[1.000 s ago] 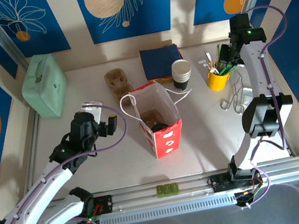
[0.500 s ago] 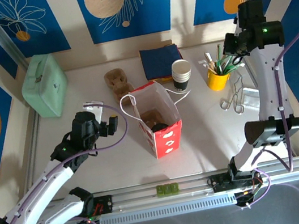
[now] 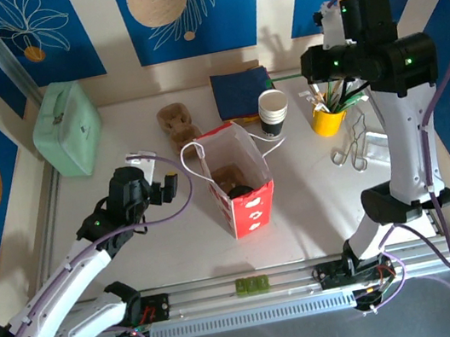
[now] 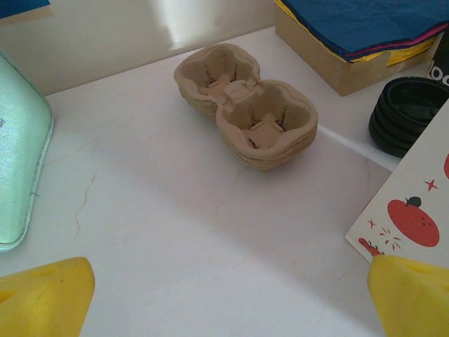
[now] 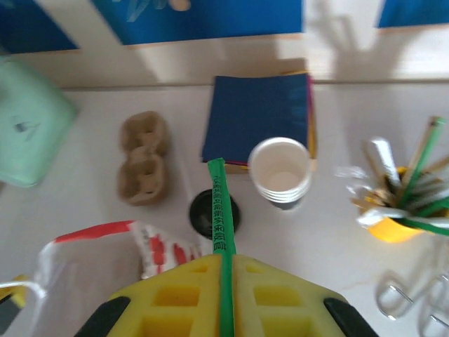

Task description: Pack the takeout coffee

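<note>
The paper bag [image 3: 255, 212] is standing open on the bench [image 3: 316, 196]. Left of it, the left end effector [image 4: 226, 295] is hanging spread wide. Behind it to the right, the right end effector [image 5: 224, 270] is pinching a green stick [image 5: 219, 203]. The takeout coffee [image 3: 241, 191] is apparently sitting inside the bag, so the stick probably needs carrying over the bag's mouth. Its print is showing too blurred for reading.

takeout coffee [image 3: 241, 190] half hidden inside bag [image 3: 255, 212], stick cup [image 5: 391, 229] blurred, mint case [image 4: 17, 165] cropped
</note>
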